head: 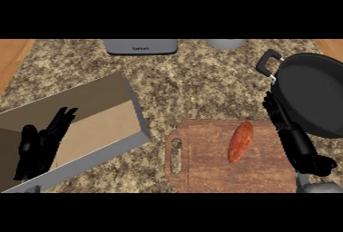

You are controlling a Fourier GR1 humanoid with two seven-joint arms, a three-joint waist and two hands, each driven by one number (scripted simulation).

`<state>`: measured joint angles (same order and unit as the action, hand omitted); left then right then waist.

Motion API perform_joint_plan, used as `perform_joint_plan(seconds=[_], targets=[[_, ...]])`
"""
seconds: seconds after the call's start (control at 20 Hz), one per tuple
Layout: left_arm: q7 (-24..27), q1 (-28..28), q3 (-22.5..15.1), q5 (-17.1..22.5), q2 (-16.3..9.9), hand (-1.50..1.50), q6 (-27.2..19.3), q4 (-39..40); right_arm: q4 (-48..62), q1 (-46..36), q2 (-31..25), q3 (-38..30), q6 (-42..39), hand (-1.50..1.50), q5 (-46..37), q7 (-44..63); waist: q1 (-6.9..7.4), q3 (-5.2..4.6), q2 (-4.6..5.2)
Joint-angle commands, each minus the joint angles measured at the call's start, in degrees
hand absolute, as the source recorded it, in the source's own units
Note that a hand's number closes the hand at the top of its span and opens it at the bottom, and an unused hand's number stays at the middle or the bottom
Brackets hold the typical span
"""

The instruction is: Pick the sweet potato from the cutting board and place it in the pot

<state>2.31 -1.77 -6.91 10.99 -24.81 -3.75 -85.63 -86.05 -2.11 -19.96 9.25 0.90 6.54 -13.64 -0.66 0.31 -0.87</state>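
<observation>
An orange sweet potato (240,142) lies lengthwise on the wooden cutting board (208,172) at the lower middle. The black pot (315,93) with a loop handle stands at the right, just beyond the board's far right corner. My right hand (292,138) stretches along the board's right edge, fingers straight and pointing toward the pot's rim, a short way right of the sweet potato and not touching it. My left hand (40,145) rests open at the lower left, fingers up, over a grey box.
A large open grey box (100,122) with a tan inside fills the left. A grey appliance (140,46) and a pale round container (225,43) sit at the counter's far edge. Speckled counter shows between box and board.
</observation>
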Motion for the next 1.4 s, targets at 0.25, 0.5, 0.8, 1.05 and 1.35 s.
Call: perform_joint_plan(seconds=[0.25,0.5,0.8,1.05,1.35], targets=[[-9.08,10.6,6.85,0.92,3.82,0.0,-9.89,-7.71,10.09,-9.16,-4.9,-19.19,1.17,1.5,9.12,-1.46,0.83,-0.1,1.05],[-15.29,12.8,7.37,2.58,4.52,0.0,-9.28,-9.74,17.19,-2.88,-1.77,-16.13,12.96,-1.5,-5.0,-13.93,0.84,-0.16,0.94],[-14.99,12.63,8.02,-0.73,7.69,0.0,-9.36,-8.66,10.12,-1.4,-5.28,-18.06,4.29,-1.5,-2.61,-16.92,0.48,-0.31,0.84],[-12.46,10.8,10.63,0.29,6.0,0.0,-6.77,-7.75,-1.45,1.99,-12.28,-13.38,-1.66,-1.5,-4.74,-2.09,0.46,-0.42,0.71],[-13.23,11.23,9.1,-1.52,7.06,0.0,-7.22,-7.51,-7.86,-0.64,-21.6,-5.07,-11.97,-1.5,-8.91,14.93,1.2,-0.53,0.74]])
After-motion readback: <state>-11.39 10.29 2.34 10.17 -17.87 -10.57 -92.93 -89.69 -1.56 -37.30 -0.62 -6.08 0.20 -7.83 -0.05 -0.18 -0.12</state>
